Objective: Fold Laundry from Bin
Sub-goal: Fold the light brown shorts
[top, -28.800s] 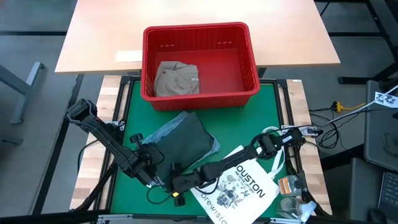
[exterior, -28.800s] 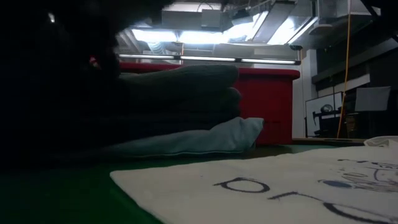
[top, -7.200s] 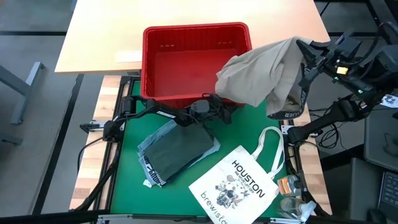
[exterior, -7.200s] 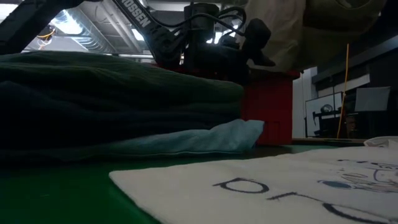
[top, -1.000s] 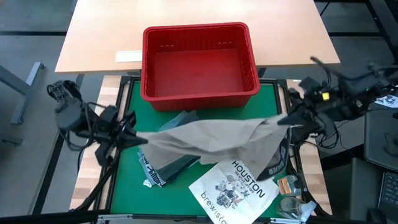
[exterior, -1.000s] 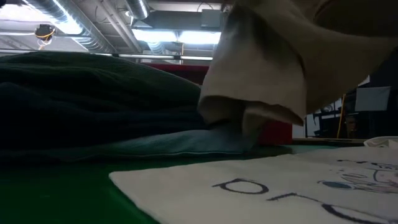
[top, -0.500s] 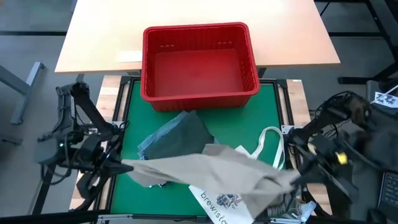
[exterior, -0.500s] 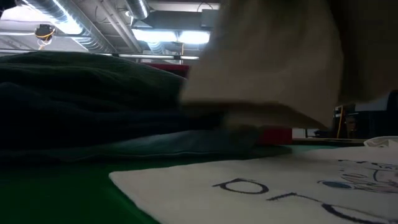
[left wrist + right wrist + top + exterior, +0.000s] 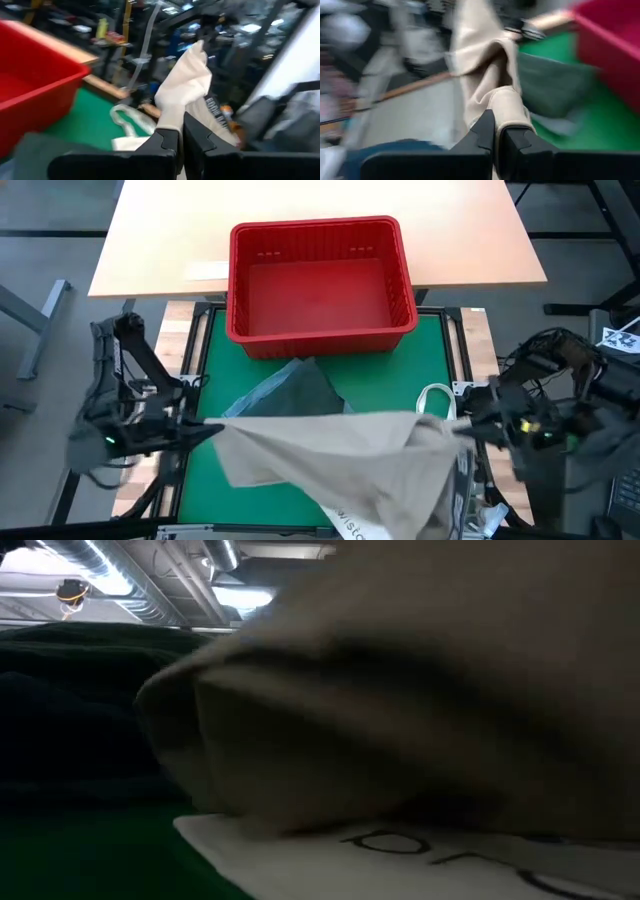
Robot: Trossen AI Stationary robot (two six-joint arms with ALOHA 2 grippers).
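A khaki-tan garment [image 9: 330,455] of the laundry is spread wide between my two grippers over the near half of the green mat. My left gripper [image 9: 213,430] is shut on its left end and my right gripper [image 9: 458,426] on its right end. Its hanging part fills the low view [image 9: 400,690] and drapes over the white tote bag [image 9: 350,525]. A folded dark green garment [image 9: 295,392] lies on light blue denim [image 9: 250,402] behind it. The red bin [image 9: 320,280] stands at the far side with nothing showing inside. My left gripper pinches a bunched end of the khaki garment [image 9: 172,117] between its two fingers, which come level from the table's left. The cloth runs fairly taut toward the other gripper. My right gripper pinches the garment's other end, a gathered fold [image 9: 507,107], between its two fingers, slanting down from the table's right. The cloth sags below the held edge, and its lower part lies on the tote bag [image 9: 300,845].
The tote bag's handle [image 9: 435,395] loops out near my right gripper. Small items crowd the near right corner [image 9: 485,515]. A light wooden table [image 9: 320,205] lies behind the bin. Bare green mat [image 9: 420,350] shows between the bin and the garment.
Both grippers have carried the stretched khaki garment high above the table, turning as they went. The garment has stayed spread between them; its hanging part has come down over the tote bag and now blocks the low view.
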